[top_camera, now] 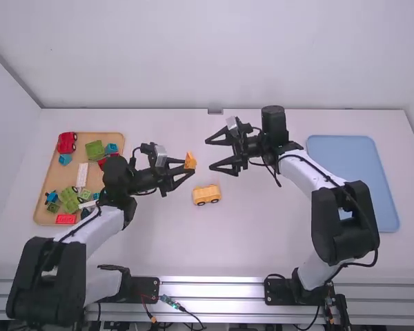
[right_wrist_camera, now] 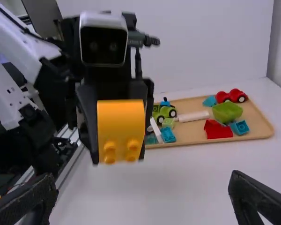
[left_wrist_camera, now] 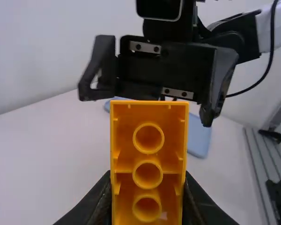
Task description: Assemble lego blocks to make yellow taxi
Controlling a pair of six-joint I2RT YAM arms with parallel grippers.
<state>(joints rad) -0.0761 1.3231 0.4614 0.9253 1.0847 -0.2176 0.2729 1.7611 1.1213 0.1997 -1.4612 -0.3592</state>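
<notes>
High view: left gripper clamped on orange block, just beyond wheeled taxi base; right gripper spread apart, beyond base. Off-centre pinch at handover could twist block loose.

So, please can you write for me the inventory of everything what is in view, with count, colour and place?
yellow block: 1, orange-yellow, held above the table
wheeled block: 1, yellow, on the table near the middle
wooden tray: 1, tan, table's left side
red car: 1, red, in that tray
other toy pieces: several, red, green, blue, white, same tray
blue tray: 1, blue, table's right side
table: 1, white, under everything
arms: 2, white and black, left and right
left gripper: 1, black, gripping the yellow block
right gripper: 1, black, open
</notes>
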